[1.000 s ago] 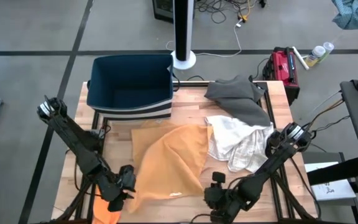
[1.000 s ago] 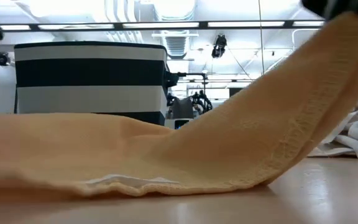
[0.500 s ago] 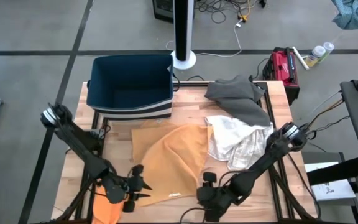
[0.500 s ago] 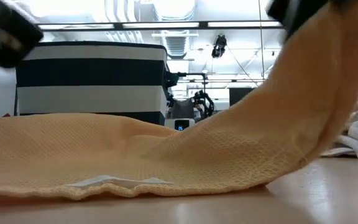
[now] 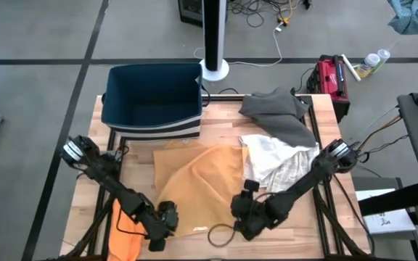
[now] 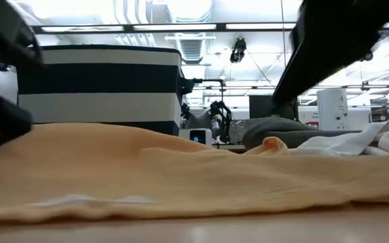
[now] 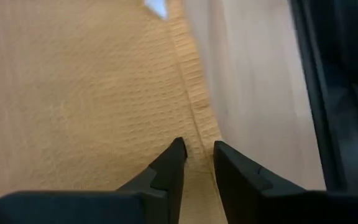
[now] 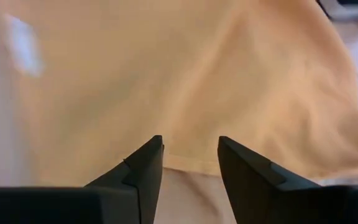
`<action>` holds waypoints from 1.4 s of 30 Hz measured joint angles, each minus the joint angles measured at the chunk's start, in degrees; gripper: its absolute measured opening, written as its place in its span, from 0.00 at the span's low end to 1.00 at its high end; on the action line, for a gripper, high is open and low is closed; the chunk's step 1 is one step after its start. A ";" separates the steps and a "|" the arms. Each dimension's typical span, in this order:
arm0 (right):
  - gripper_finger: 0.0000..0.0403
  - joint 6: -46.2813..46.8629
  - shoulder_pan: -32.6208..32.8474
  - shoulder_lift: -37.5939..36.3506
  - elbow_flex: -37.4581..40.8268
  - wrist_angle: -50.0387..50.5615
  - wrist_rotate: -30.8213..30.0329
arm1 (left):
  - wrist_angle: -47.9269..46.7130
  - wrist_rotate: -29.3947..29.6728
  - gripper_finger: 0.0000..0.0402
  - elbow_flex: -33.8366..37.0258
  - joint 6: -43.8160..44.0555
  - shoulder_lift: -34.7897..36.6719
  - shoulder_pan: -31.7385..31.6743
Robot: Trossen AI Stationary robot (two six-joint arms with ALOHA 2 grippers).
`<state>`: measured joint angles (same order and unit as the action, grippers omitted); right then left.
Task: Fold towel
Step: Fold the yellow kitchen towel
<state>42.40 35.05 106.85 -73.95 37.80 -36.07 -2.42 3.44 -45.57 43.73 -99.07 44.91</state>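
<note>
Two grippers sit low at the near edge of the table [image 5: 325, 123] in the high view: the left gripper [image 5: 167, 219] at the towel [image 5: 198, 185]'s near left corner, the right gripper [image 5: 244, 210] at its near right edge. The orange towel lies rumpled mid-table, between a striped bin [image 5: 151, 101] behind it and a white cloth [image 5: 278, 167] touching its right side, with a grey cloth [image 5: 278, 112] farther back; another orange cloth [image 5: 125, 235] hangs off the near left edge. A second ago the right gripper was farther toward the near edge and the left one farther left; each has moved in over the towel. Bare wood shows along the near edge and on the left. From the low view the towel [image 6: 181, 182] now lies flat across the table, where a second ago its right part was lifted high; dark arm parts loom at both upper corners. Left wrist view: fingers [image 7: 166, 171] stand narrowly apart, astride the towel's hemmed edge [image 7: 194, 99], gripping nothing, bare wood beside it. Right wrist view: fingers [image 8: 145, 168] are moderately apart, empty, poised just at the towel's edge [image 8: 191, 163].
</note>
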 joint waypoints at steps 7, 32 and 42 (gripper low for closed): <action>0.32 -3.31 -4.68 0.04 6.81 -13.80 1.78 | -10.90 0.18 0.19 0.49 4.47 6.25 2.46; 0.22 16.00 -7.10 -4.39 3.96 34.51 -3.26 | -12.38 11.15 0.19 1.40 4.81 9.17 3.40; 0.17 -5.80 -4.18 -3.23 8.29 -7.48 10.89 | -9.85 12.30 0.20 1.58 4.39 9.21 3.92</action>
<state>36.60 30.87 103.62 -65.66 30.31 -25.18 -12.27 15.74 -43.99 48.12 -89.86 48.83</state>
